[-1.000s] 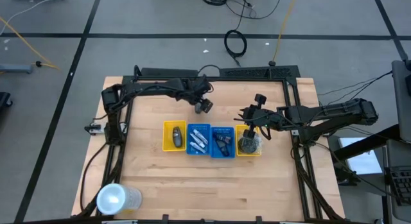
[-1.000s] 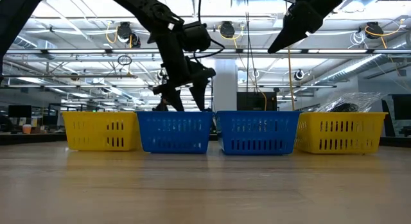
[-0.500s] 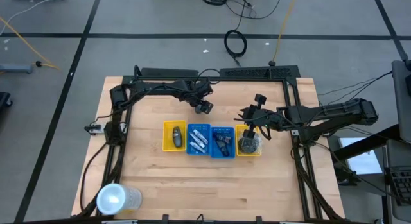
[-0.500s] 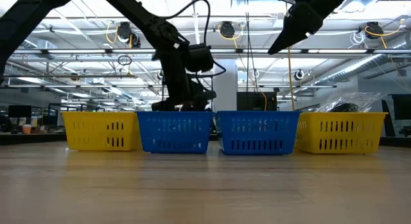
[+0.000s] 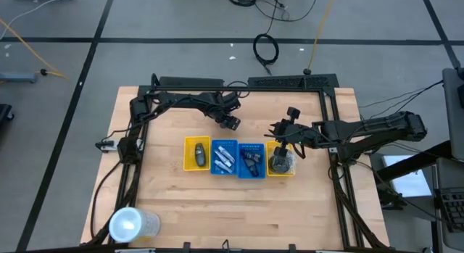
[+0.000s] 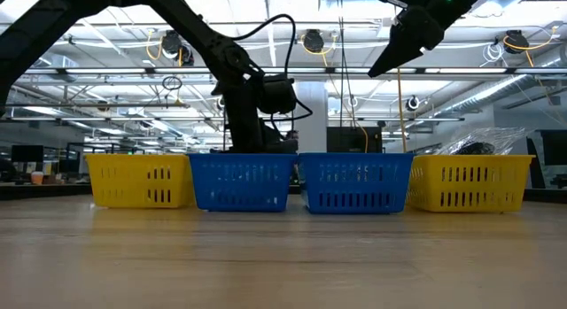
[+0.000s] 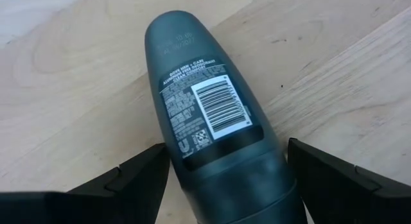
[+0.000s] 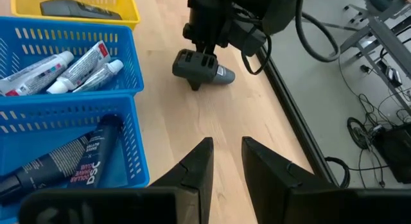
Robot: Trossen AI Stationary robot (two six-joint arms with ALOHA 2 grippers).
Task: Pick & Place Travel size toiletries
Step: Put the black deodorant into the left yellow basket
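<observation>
**Me:** While the dark grey roll-on bottle [image 7: 215, 121] is lying on its side on the bare wood, behind the row of trays, I am straddling it with my left gripper [image 7: 225, 179]. My fingers [image 7: 135, 179] are standing well apart, one on each flank, and neither is pressing it yet.

**Partner:** So what is worrying you?

**Me:** It is round and smooth. If I am closing off-centre, I judge that one finger could be nudging it first and rolling it away across the table [image 5: 174, 202].

**Partner:** And once you are lifting it?

**Me:** The body is tapering, so a grip near the narrow end could be squeezing it out. I would also be carrying it over a tray wall; too low, and it could be clipping the rim of the blue tray [image 5: 224, 159] holding the white tubes [image 8: 70, 70].

**Partner:** Your other arm?

**Me:** My right gripper [image 8: 225, 160] is hanging above the right end of the row, near the far-right yellow tray [image 5: 281, 170], fingers narrowly parted, holding nothing. It is well apart from the bottle, so I am expecting no clash there.
</observation>
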